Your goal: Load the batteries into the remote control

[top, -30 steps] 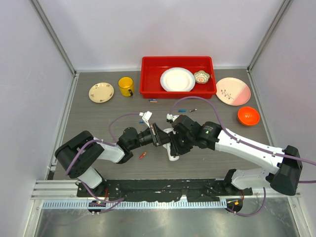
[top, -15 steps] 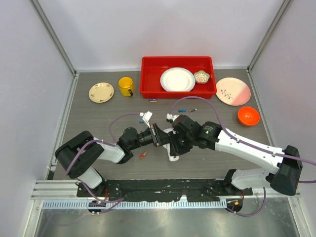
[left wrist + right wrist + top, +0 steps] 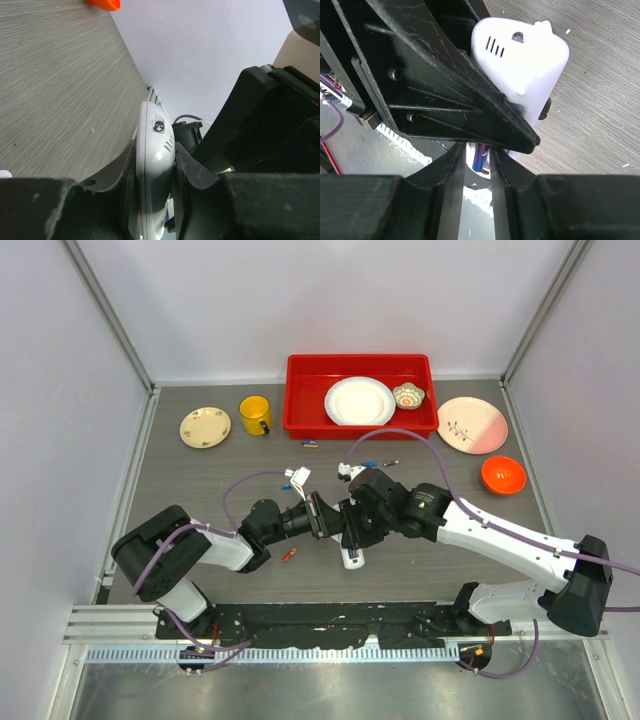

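The white remote control (image 3: 350, 556) is held off the table at the middle, clamped between my left gripper's (image 3: 328, 519) jaws; in the left wrist view it (image 3: 156, 150) stands edge-on between the pads of that gripper (image 3: 155, 165). My right gripper (image 3: 353, 530) is pressed against the remote from the right. In the right wrist view my right gripper (image 3: 477, 152) is opening around a blue battery (image 3: 479, 158), in the remote's slot and behind the left gripper's finger (image 3: 445, 85). Loose batteries lie on the table: a red one (image 3: 289, 554) and blue ones (image 3: 370, 463).
The white back cover (image 3: 298, 477) lies behind my left gripper. A red bin (image 3: 300, 400) with a white plate and small bowl stands at the back. A yellow mug (image 3: 255, 415), a cream saucer (image 3: 205, 427), a pink plate (image 3: 472, 425) and an orange bowl (image 3: 503, 474) stand around.
My right gripper has shifted slightly back and left against the remote, and its cable arches higher. The left arm has barely moved.
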Robot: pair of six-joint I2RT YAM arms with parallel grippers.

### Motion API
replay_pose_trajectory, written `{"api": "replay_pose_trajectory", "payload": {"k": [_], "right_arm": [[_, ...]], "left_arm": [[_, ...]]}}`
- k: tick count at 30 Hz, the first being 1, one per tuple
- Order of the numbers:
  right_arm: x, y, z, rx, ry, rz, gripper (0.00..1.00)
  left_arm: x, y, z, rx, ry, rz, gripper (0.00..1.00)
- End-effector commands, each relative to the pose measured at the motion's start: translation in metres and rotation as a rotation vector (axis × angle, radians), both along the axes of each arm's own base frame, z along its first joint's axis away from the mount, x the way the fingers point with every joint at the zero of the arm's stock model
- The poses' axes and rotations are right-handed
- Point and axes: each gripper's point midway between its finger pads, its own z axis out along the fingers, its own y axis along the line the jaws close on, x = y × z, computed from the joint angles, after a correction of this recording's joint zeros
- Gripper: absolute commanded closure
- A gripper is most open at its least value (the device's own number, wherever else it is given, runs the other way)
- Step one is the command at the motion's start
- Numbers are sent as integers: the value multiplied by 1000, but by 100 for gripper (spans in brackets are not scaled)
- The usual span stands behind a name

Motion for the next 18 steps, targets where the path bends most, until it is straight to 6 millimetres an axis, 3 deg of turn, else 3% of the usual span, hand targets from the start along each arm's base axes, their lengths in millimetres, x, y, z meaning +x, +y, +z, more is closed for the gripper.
{"api": "replay_pose_trajectory", "payload": {"k": [1,8,18], "right_arm": [[14,13,29,82,-78,-19,69],[10,9,52,99,-95,-3,67],[-5,-11,61,72,-91,43,64]], "left_arm": [[-14,3,84,-267,-216,-37,100],[-8,2,78,-256,-202,-14,100],[-1,0,75,-253,-186,-1,100]]}}
